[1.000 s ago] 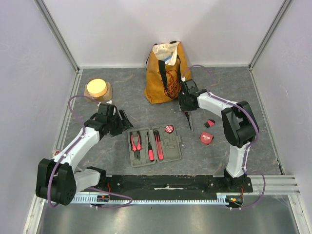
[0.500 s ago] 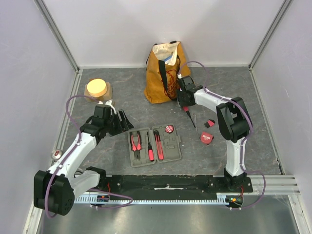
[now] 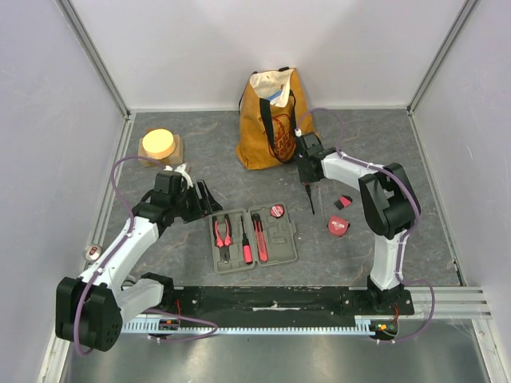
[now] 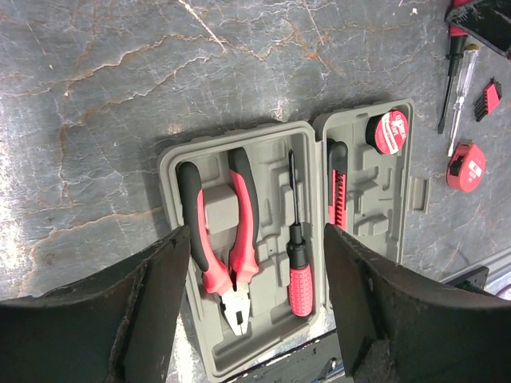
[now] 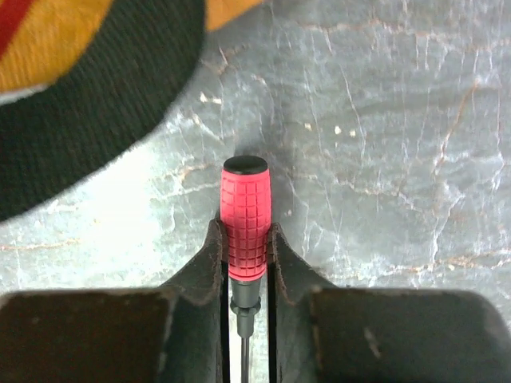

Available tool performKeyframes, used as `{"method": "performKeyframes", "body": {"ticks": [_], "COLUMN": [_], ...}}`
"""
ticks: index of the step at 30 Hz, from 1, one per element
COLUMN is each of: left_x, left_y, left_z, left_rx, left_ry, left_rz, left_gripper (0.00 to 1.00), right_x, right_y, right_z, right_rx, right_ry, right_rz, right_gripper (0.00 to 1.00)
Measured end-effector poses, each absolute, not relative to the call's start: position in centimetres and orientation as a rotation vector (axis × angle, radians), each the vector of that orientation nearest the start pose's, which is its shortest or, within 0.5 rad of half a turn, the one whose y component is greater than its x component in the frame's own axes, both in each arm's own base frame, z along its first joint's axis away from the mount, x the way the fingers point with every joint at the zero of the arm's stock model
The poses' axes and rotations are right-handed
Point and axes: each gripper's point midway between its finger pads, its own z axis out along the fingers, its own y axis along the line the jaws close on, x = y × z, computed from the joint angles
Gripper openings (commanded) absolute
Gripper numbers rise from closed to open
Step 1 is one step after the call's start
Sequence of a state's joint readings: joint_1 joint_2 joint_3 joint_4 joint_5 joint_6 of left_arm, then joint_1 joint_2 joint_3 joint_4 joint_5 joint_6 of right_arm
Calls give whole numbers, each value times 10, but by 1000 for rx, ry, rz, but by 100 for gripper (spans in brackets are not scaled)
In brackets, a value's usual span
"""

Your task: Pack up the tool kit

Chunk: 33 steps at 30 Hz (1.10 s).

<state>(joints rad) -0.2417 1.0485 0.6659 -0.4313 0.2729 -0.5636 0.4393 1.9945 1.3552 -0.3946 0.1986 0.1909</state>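
The right claw point(image 5: 246, 247) is clamped on the red screwdriver point(image 5: 245, 209) just beyond the case's point(image 3: 281, 239) far-right corner, shaft pointing past the case's right side roughly along its slots, while the left claw point(image 3: 206, 199) hangs spread by its far-left corner.

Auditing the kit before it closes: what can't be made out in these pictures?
- Screwdriver tip: right wrist, cut off by the bottom edge, between the right fingers.
- Bag contents: top view, mostly hidden by its walls.
- Case near-right corner: left wrist, hidden by the left fingers.
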Motion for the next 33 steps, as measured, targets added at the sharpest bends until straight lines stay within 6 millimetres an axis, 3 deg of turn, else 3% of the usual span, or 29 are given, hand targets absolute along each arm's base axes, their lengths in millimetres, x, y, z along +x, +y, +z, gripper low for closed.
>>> {"method": "performKeyframes", "body": {"ticks": [6,11,14,16,19,23,26,33], "left_x": [251,252,252,251,248,246,239,195], "left_y": [-132,-128,-123,-120,-119,-118,-119,-120], "left_z": [107,103,96,88,80,78,71,32], "left_rx": [-267,-311,-380,-424,-459,-491,-542,-671], "left_ry": [2461,2469,2494,2522,2555,2569,2579,2693], "left_rz": [-690,-656,-619,-596,-579,-575,-593,-633], "left_gripper": [72,72,72,71,71,71,71,71], "right_x": [394,385,374,364,334,304,292,266], "right_y": [162,189,223,266,320,367,381,409], "right_z": [35,98,141,169,180,170,150,111], "right_rx": [-204,-179,-176,-197,-270,-305,-272,-228], "right_ry": [2576,2465,2374,2309,2283,2306,2357,2446], "right_rz": [14,218,344,457,573,650,632,578], "right_gripper": [5,4,4,4,4,3,4,4]}}
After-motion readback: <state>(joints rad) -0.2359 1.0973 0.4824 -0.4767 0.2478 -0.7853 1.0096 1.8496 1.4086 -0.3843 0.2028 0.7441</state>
